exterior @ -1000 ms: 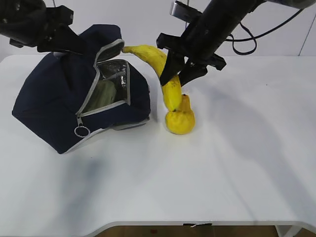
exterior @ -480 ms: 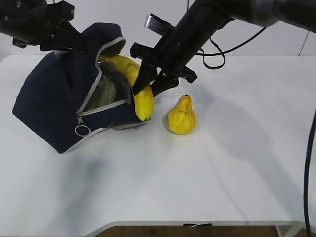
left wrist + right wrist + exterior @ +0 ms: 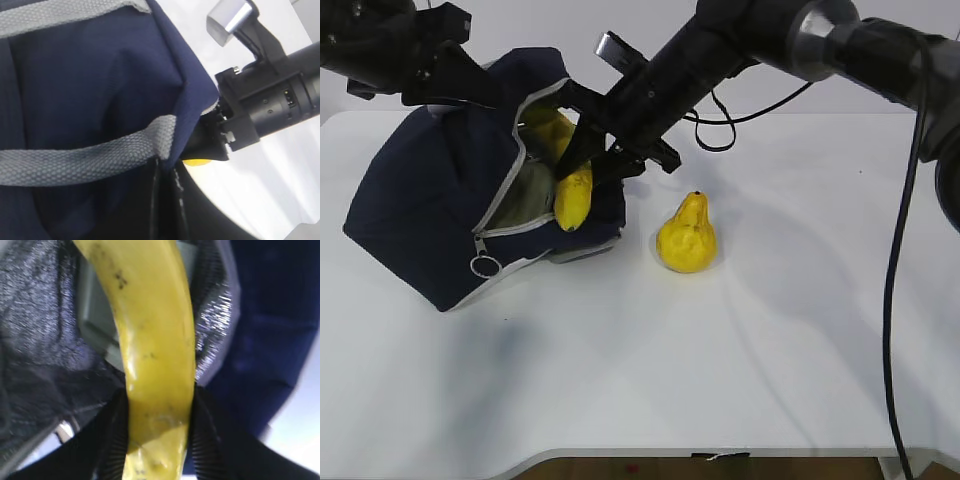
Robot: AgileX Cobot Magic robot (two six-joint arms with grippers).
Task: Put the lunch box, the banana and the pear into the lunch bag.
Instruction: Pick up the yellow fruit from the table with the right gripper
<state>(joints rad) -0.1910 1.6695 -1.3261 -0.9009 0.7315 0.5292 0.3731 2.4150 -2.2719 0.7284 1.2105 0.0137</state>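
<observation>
The right gripper clamps the banana inside the lunch bag mouth.

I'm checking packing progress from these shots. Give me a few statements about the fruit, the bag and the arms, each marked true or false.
1. The right gripper holds the banana at the lunch bag opening. True.
2. The pear is already inside the bag. False: it stands on the white table, right of the bag.
3. The bag's zipper is closed. False: the flap is open, showing the lining.
4. A pale green lunch box shows inside the opening. True.
5. The banana touches the pear. False: they are clearly apart.
6. The left gripper is at the bag's top. True, though its fingers are hidden.
</observation>
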